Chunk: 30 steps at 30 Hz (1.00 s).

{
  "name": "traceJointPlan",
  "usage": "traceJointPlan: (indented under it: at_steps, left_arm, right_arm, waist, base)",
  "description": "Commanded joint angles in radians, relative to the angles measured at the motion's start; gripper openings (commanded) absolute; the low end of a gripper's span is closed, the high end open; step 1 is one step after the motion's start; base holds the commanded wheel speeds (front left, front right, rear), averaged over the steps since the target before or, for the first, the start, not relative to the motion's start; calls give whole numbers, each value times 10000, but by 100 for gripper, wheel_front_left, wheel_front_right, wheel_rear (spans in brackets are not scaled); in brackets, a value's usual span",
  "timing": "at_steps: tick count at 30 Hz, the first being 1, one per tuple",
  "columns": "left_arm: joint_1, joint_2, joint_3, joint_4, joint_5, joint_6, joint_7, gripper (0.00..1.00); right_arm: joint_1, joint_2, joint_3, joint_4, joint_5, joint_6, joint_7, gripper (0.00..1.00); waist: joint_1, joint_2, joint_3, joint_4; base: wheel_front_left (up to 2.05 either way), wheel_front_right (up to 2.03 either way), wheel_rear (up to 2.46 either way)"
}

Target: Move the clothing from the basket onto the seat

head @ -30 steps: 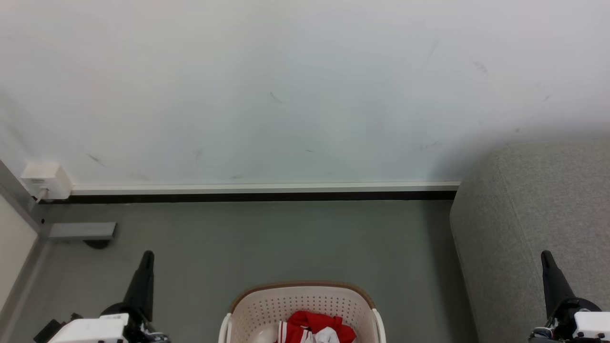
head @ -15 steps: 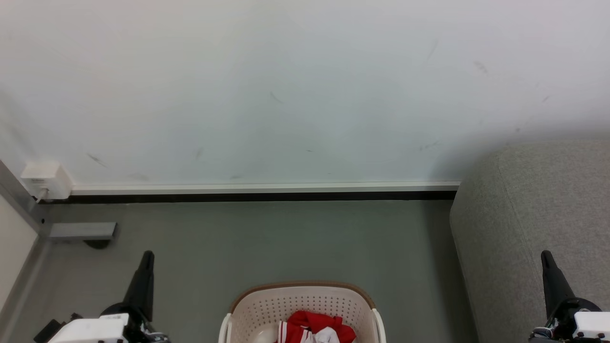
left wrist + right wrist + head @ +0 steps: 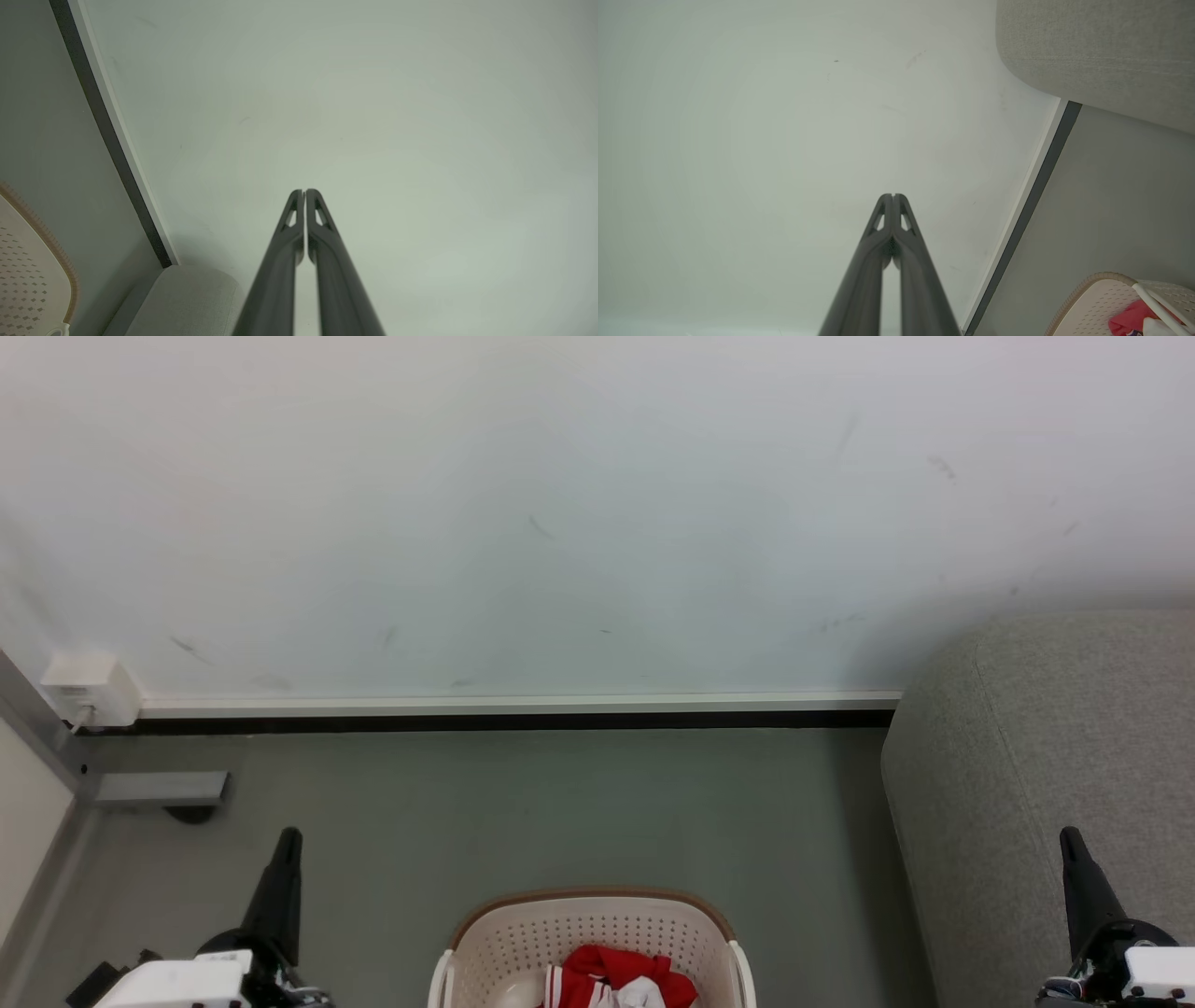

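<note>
The cream basket (image 3: 523, 933) with a brown rim stands on the floor at the bottom centre of the head view, and red clothing (image 3: 611, 971) with white trim lies inside it. The grey seat (image 3: 1036, 756) rises at the right. My left gripper (image 3: 288, 838) is shut and empty, left of the basket. My right gripper (image 3: 1067, 837) is shut and empty, in front of the seat. The left wrist view shows the left gripper (image 3: 304, 192), the basket (image 3: 28, 270) and the seat (image 3: 187, 298). The right wrist view shows the right gripper (image 3: 893, 196), the seat (image 3: 1101, 51), the basket (image 3: 1092, 298) and the clothing (image 3: 1129, 319).
A pale wall (image 3: 560, 504) with a white and dark skirting strip (image 3: 513, 711) runs behind the grey floor (image 3: 560, 803). A white wall box (image 3: 89, 689) and a grey bracket (image 3: 159, 789) sit in the left corner.
</note>
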Motion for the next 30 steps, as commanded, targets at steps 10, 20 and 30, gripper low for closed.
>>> traceJointPlan:
  at_steps: [10, 20, 30]
  left_arm:
    - [-60, 24, 14, -22, -125, -70, 44, 0]
    - [-60, 24, 14, -22, -125, -70, 44, 0]
    - [-60, 24, 14, -22, -125, -70, 44, 0]
  right_arm:
    - [-63, -69, -34, -55, -1, 5, 35, 0]
    - [-63, -69, -34, -55, -1, 5, 35, 0]
    - [-63, -69, -34, -55, -1, 5, 35, 0]
  waist:
    - [0, 0, 0, 0]
    - [0, 0, 0, 0]
    - [0, 0, 0, 0]
  base:
    - [0, 0, 0]
    - [0, 0, 0]
    - [0, 0, 0]
